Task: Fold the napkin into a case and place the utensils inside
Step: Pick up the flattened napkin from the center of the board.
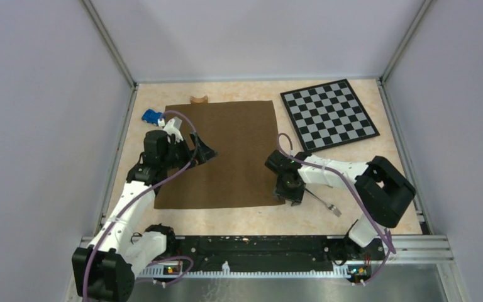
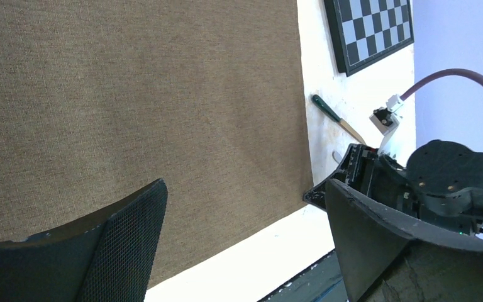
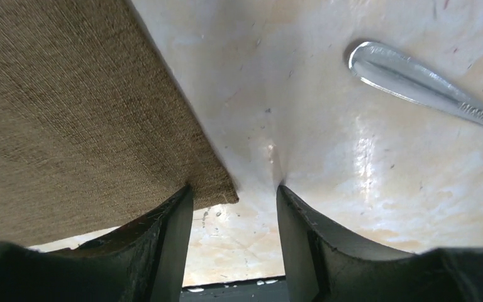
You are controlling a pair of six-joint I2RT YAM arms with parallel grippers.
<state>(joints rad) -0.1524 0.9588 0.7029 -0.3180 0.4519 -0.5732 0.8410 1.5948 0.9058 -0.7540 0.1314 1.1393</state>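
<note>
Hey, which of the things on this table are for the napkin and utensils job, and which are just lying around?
For the job:
napkin, spread flat
fork
knife

Just lying about:
checkerboard
blue toy car
tan piece

The left arm [image 1: 121,211], white shell links between black joint housings, is trailing a mauve cable [image 1: 193,129] along its length, and the right arm [image 1: 336,170] is wearing the same. The left gripper [image 2: 245,189] is showing a fine mesh texture on its black fingers [image 2: 129,239].
</note>
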